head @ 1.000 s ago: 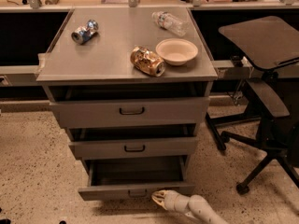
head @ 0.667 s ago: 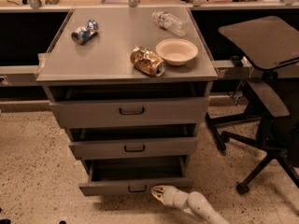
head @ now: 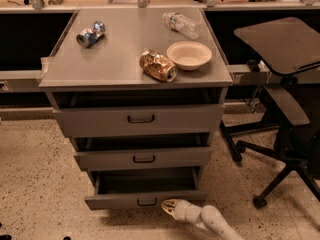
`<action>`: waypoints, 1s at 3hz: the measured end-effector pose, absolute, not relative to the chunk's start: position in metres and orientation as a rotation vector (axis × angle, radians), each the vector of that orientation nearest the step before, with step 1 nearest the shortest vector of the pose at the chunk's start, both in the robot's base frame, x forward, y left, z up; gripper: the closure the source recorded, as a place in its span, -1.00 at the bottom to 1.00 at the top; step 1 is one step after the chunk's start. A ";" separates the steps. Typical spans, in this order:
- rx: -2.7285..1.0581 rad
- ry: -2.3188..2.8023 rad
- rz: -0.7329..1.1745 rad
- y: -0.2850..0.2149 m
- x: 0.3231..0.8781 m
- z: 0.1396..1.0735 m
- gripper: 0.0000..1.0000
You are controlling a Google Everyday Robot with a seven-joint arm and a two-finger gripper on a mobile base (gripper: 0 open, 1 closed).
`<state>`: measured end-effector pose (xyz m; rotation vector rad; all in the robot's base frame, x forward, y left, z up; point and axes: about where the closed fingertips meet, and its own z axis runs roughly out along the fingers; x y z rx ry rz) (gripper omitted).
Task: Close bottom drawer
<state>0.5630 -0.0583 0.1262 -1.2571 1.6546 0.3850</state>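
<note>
Gripper (head: 167, 207): bottom centre of frame, at the bottom drawer (head: 120, 201) front; grip, I cannot tell.
Change: I see it further left than before.
Drawers (head: 144, 159): three, lowest pulled out most.
Cabinet top (head: 120, 59): two cans (head: 157, 65), one bowl (head: 189, 55), one bottle (head: 182, 24).

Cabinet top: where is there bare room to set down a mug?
Front-left corner, between the blue can and the gold can, is bare; so is the back middle, between blue can and bottle. The right side is crowded by the bowl. The gripper is low, by the bottom drawer.
</note>
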 end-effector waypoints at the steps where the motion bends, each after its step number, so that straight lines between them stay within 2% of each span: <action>1: -1.223 1.653 0.408 -0.058 0.573 0.118 1.00; 3: -1.182 1.624 0.444 -0.046 0.591 0.114 1.00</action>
